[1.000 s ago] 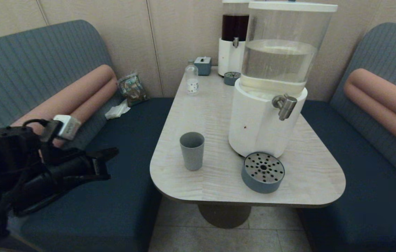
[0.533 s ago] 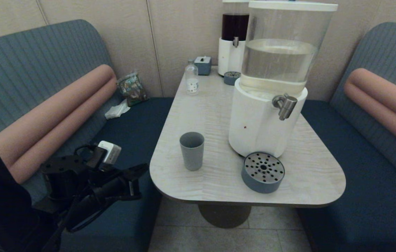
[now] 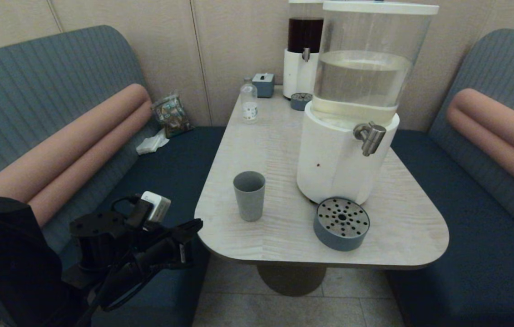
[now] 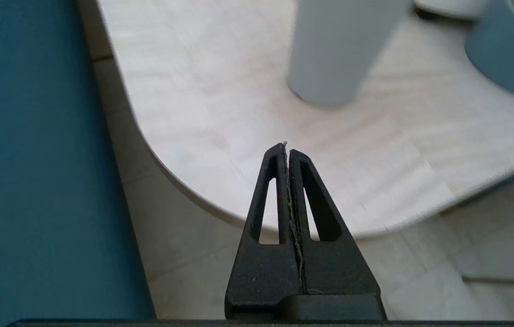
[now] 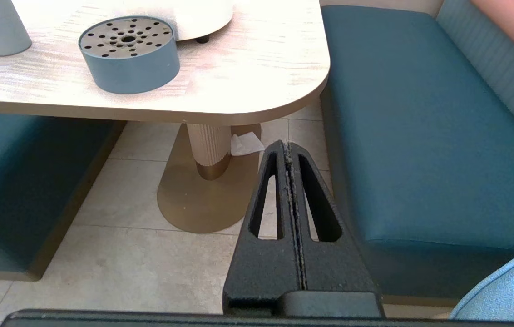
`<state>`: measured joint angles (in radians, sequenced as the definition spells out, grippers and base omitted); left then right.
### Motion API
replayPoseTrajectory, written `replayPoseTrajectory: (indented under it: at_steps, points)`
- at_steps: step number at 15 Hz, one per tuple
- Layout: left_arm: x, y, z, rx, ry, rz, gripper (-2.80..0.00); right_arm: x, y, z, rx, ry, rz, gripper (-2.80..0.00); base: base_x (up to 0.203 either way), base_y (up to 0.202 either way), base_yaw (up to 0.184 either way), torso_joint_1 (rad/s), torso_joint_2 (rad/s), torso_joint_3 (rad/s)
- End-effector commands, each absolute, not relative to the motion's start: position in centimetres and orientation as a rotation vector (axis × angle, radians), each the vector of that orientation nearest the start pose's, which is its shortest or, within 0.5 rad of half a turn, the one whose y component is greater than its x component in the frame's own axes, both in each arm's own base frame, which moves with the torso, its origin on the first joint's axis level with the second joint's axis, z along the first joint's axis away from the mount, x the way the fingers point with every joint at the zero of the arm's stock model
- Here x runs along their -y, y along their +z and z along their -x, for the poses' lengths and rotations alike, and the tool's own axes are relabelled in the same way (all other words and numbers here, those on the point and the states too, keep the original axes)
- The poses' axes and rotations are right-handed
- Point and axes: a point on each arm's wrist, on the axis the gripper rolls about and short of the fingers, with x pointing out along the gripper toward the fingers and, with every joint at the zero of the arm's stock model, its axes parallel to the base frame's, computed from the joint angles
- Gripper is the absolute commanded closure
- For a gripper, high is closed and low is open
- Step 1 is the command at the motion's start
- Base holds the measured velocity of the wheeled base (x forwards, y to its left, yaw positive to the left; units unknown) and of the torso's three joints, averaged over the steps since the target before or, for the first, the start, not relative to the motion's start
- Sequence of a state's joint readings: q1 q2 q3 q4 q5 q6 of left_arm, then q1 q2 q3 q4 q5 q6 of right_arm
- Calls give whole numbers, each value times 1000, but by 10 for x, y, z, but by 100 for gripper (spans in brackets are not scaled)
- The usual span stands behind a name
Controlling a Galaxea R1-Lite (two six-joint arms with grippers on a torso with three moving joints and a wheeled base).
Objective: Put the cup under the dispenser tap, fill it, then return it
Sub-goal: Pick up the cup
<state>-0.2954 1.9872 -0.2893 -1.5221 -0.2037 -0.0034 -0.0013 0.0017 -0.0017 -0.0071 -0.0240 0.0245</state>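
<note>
The grey-blue cup (image 3: 249, 195) stands upright and empty on the table (image 3: 284, 236), left of the white-based dispenser (image 3: 343, 154). Its steel tap (image 3: 368, 136) juts out over the round perforated tray (image 3: 341, 223). My left gripper (image 3: 195, 227) is shut and empty, low at the table's near left corner, well short of the cup (image 4: 338, 50); in the left wrist view the left gripper (image 4: 286, 147) points over the table edge. My right gripper (image 5: 286, 145) is shut, parked in front of the table's near edge, towards its right end, below the tray (image 5: 129, 59); the head view does not show it.
A small clear bottle (image 3: 249, 101), a grey box (image 3: 263, 84) and a dark-liquid dispenser (image 3: 303, 50) with its own small tray (image 3: 301, 101) stand at the table's far end. Blue benches (image 3: 161, 181) flank the table. A pedestal (image 5: 209, 150) holds it up.
My left arm has swung down and to the right, from beside the left bench towards the table's near left corner. The cup and the rest have not moved.
</note>
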Motion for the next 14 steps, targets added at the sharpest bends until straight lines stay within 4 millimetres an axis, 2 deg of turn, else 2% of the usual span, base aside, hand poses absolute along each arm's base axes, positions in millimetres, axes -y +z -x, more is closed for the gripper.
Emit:
replayPoseTrajectory:
  at_steps: [1, 2, 3, 6, 10, 14]
  points:
    - [86, 75, -256, -176, -507, -13, 0, 1, 77, 23, 6, -24, -25, 0, 0, 0, 0, 0, 0, 0]
    - [86, 77, -254, -168, -512, -16, 0, 1, 77, 23, 6, -26, -25, 0, 0, 0, 0, 0, 0, 0]
    - [86, 79, -253, -163, -511, -15, -280, 1, 77, 23, 6, -27, -25, 0, 0, 0, 0, 0, 0, 0]
    - [84, 86, -246, -143, -518, -21, -280, 1, 77, 23, 6, -26, -25, 0, 0, 0, 0, 0, 0, 0]
    - [84, 85, -248, -144, -513, -26, -280, 1, 77, 23, 6, -26, -25, 0, 0, 0, 0, 0, 0, 0]
    - [88, 95, -263, -78, -511, -14, -280, 1, 77, 23, 6, -28, -25, 0, 0, 0, 0, 0, 0, 0]
